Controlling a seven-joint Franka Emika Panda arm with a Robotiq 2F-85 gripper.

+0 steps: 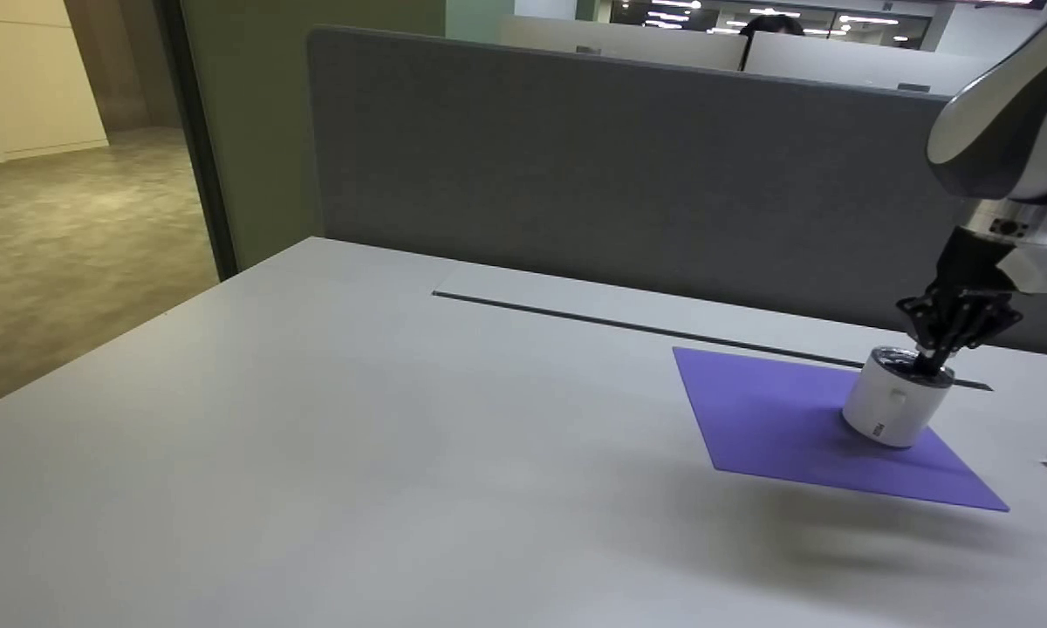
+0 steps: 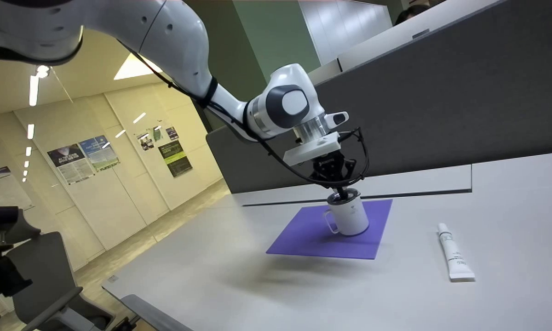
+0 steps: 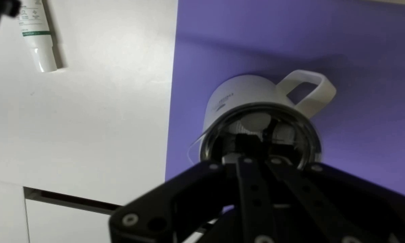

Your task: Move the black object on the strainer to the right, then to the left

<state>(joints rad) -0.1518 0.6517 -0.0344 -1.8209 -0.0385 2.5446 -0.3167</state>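
The strainer is a white cup with a handle and a shiny dark lid. It stands upright on the purple mat in both exterior views (image 1: 888, 408) (image 2: 350, 217) and in the wrist view (image 3: 244, 88). My gripper (image 1: 929, 359) points down at the lid from above, and its fingertips are at the lid's top. In an exterior view (image 2: 342, 194) the fingers look close together as one slim dark shape. In the wrist view the gripper (image 3: 261, 150) covers the lid's near part. The black object cannot be told apart from the dark fingertips and lid reflections.
The purple mat (image 1: 763, 423) lies flat under the cup. A white tube (image 2: 454, 255) lies on the table beside the mat and also shows in the wrist view (image 3: 38, 37). A dark slot (image 1: 611, 321) and a grey partition (image 1: 619, 174) run along the table's back.
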